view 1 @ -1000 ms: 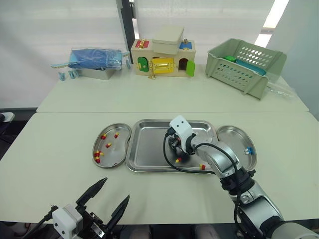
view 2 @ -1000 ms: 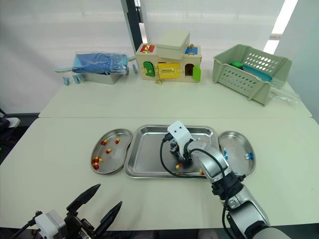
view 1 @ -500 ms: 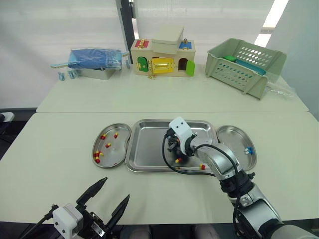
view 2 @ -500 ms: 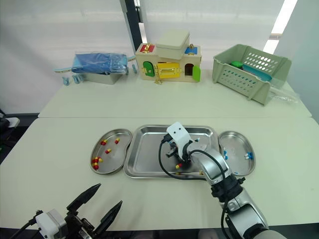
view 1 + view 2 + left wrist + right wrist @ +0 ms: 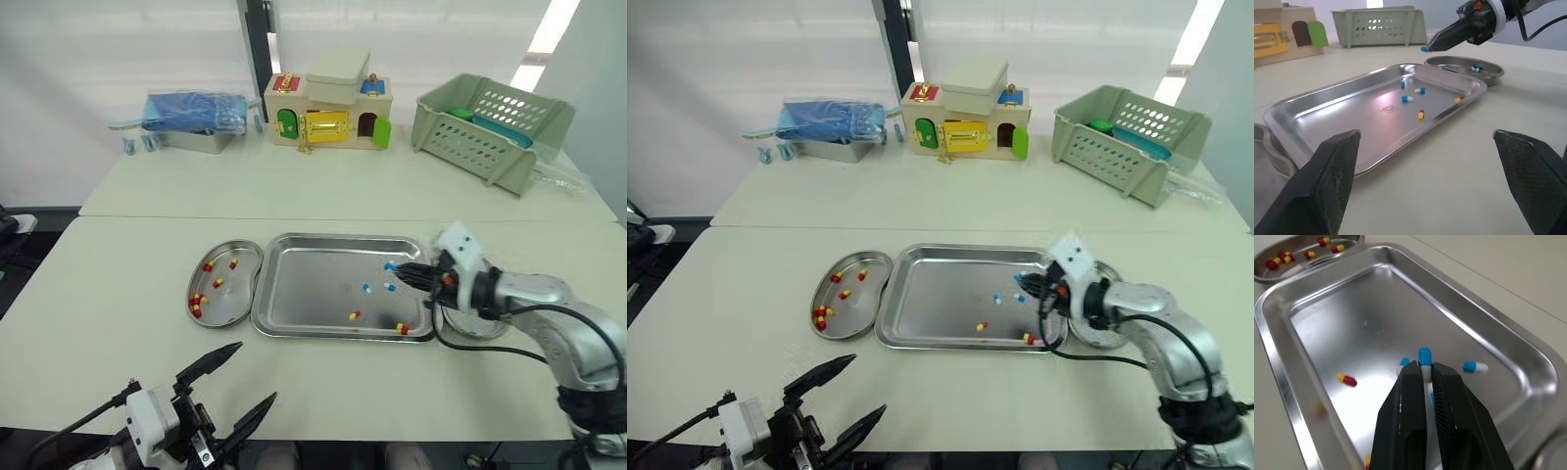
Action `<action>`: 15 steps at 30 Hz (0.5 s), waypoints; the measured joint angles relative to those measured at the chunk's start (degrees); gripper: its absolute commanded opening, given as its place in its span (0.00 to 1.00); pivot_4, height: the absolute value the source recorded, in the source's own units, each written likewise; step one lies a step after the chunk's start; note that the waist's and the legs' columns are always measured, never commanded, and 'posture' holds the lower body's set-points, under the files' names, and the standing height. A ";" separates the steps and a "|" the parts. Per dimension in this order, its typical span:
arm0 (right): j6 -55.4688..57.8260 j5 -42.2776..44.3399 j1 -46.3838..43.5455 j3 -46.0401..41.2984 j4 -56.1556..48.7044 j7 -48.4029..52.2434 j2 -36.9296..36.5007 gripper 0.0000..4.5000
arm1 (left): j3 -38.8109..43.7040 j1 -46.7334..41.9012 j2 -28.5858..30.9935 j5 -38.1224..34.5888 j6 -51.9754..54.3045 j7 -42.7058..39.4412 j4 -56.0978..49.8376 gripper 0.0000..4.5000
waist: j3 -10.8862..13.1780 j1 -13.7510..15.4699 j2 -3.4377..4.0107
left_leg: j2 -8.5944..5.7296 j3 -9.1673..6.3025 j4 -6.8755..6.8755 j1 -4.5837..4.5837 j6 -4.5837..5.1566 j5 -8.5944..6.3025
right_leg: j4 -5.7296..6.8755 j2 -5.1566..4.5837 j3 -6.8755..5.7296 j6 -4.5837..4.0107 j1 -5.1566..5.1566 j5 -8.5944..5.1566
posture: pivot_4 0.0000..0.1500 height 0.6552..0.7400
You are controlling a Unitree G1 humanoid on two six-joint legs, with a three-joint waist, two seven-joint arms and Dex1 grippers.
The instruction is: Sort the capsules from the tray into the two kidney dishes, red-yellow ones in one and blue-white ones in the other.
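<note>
A steel tray [image 5: 304,313] lies between two kidney dishes. The left dish [image 5: 233,295] holds several red-yellow capsules [image 5: 196,305]. The right dish [image 5: 1488,76] holds blue-white capsules [image 5: 1476,68]. My right gripper [image 5: 396,268] hovers over the tray's right end, shut on a blue-white capsule [image 5: 1424,361] that sticks out past its fingertips. On the tray floor lie three blue-white capsules [image 5: 366,288] and two red-yellow ones [image 5: 355,315], one by the front right rim [image 5: 401,328]. My left gripper [image 5: 257,372] is open, low near the table's front edge, well short of the tray.
On the far table stand a toy house box [image 5: 328,98], a green basket [image 5: 490,117] and a blue packet on a metal container [image 5: 191,110]. A seam runs between the two tables [image 5: 147,217].
My right gripper has left the tray's middle and moved right toward the right dish, now carrying a blue-white capsule. The head camera has shifted slightly. The left gripper stays open.
</note>
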 measured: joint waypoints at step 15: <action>-9.07 -0.95 12.92 -11.23 5.10 0.76 -6.04 0.12 | -1.41 -4.75 1.77 -0.82 -0.33 -6.97 4.14 1.00 | -0.02 -0.17 0.03 | 0.02 0.03 0.04 0.14 0.00 0.00 | 0.02 0.01 0.02 0.00 0.15 0.00 | 1.00 1.00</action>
